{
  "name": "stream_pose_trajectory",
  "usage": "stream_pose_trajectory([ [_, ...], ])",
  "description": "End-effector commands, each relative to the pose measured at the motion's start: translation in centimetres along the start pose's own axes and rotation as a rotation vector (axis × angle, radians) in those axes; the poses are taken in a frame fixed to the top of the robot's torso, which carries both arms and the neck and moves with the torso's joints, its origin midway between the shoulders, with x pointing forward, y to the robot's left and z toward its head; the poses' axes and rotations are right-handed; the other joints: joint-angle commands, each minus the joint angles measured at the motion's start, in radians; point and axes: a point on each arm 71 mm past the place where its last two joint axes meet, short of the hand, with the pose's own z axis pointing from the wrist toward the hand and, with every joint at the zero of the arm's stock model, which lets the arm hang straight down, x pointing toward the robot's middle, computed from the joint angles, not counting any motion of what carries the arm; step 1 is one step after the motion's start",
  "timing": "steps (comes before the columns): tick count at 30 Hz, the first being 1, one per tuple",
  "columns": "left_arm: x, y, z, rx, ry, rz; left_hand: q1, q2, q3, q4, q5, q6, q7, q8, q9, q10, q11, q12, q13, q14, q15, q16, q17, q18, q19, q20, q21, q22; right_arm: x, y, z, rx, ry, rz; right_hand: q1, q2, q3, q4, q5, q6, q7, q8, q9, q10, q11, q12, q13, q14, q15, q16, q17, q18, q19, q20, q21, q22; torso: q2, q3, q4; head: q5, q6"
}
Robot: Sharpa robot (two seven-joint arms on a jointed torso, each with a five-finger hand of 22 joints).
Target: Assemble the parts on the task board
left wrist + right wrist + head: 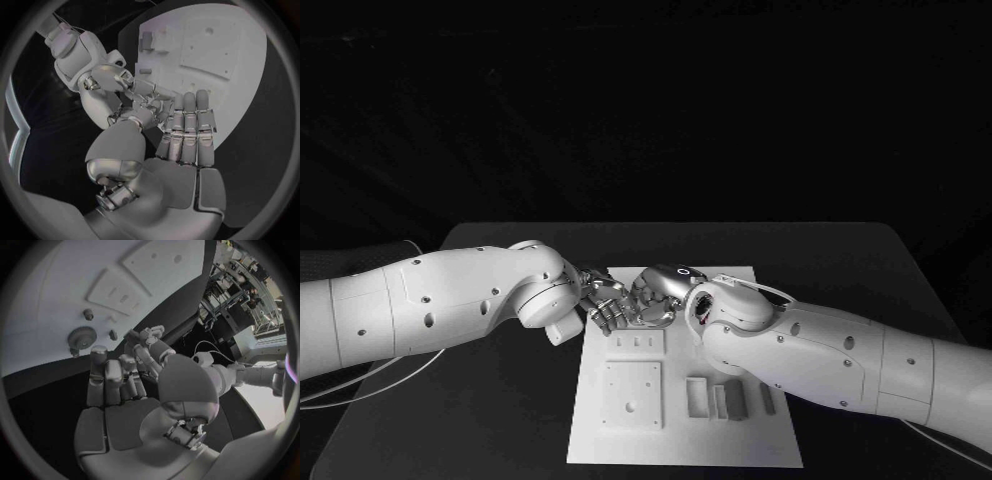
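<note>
The white task board lies in the middle of the table. My left hand and right hand meet fingertip to fingertip over its far end. In the left wrist view my left hand stretches its fingers flat above the board, with its thumb bent toward the right hand. A grey gear and two small pegs sit on the board just past the curled fingers of my right hand. The right hand's fingers bunch beside its thumb. Whether a part sits between the fingertips is hidden.
Two raised square plates with holes and slots occupy the board's near left. Three upright block parts stand to their right. The black table extends on both sides of the board.
</note>
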Motion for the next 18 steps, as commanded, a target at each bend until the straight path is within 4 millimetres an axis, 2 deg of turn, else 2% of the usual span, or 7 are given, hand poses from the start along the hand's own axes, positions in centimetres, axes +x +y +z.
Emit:
stream_pose_trajectory([
  [1,0.16,-0.33,-0.04,0.022,0.005,-0.011,0.014,0.002,0.012,0.001,0.004,0.008,-0.002,0.003,0.002,0.01,-0.001,0.007,0.002,0.003,-0.007,0.005,0.001,0.008,0.011,0.0,-0.003,0.002,0.14,0.07,0.03,-0.006,0.011,-0.015,0.001,-0.008,0.007,0.002,0.004,0.014,0.007,0.002,0.0,-0.003,-0.001,-0.005,-0.002,-0.002,-0.008,-0.003,-0.001,0.02,0.001,-0.007,-0.006,0.012,0.0,-0.0002,0.0001,-0.002,0.001],
  [14,0.1,-0.33,-0.03,0.023,-0.002,-0.013,0.02,0.008,0.056,0.006,0.004,0.041,-0.017,0.019,0.007,0.039,-0.015,0.018,0.011,0.021,-0.016,0.023,0.005,0.006,0.029,-0.008,0.004,0.016,0.16,0.02,0.07,-0.006,0.013,-0.016,0.001,-0.009,0.007,0.001,0.004,0.013,0.007,0.001,0.001,-0.003,-0.001,-0.007,-0.002,-0.003,-0.008,-0.004,-0.001,0.02,0.001,-0.007,-0.007,0.011,0.001,0.0008,0.0002,-0.003,0.0],
  [16,0.06,-0.33,-0.03,0.023,-0.006,-0.014,0.02,0.009,0.059,0.006,0.004,0.045,-0.019,0.021,0.007,0.042,-0.016,0.019,0.012,0.024,-0.018,0.025,0.005,0.006,0.031,-0.009,0.005,0.018,0.16,0.08,0.06,-0.008,0.013,-0.014,-0.001,-0.014,0.007,0.001,0.003,0.01,0.008,-0.001,0.001,-0.005,0.0,-0.008,-0.004,-0.004,-0.007,-0.005,-0.002,0.02,0.0,-0.007,-0.008,0.011,0.0,0.001,0.0002,-0.003,0.0],
  [18,0.0,-0.31,-0.02,0.021,-0.012,-0.013,0.02,0.01,0.062,0.006,0.004,0.047,-0.02,0.022,0.008,0.044,-0.017,0.02,0.013,0.025,-0.019,0.026,0.006,0.005,0.032,-0.01,0.005,0.019,0.14,0.08,0.05,-0.007,0.01,-0.009,-0.01,-0.029,0.003,0.004,0.003,-0.003,0.011,-0.01,-0.002,-0.008,0.003,-0.012,-0.006,-0.006,-0.006,-0.007,-0.003,0.02,-0.001,-0.006,-0.01,0.01,0.0,0.001,0.0002,-0.003,0.0],
])
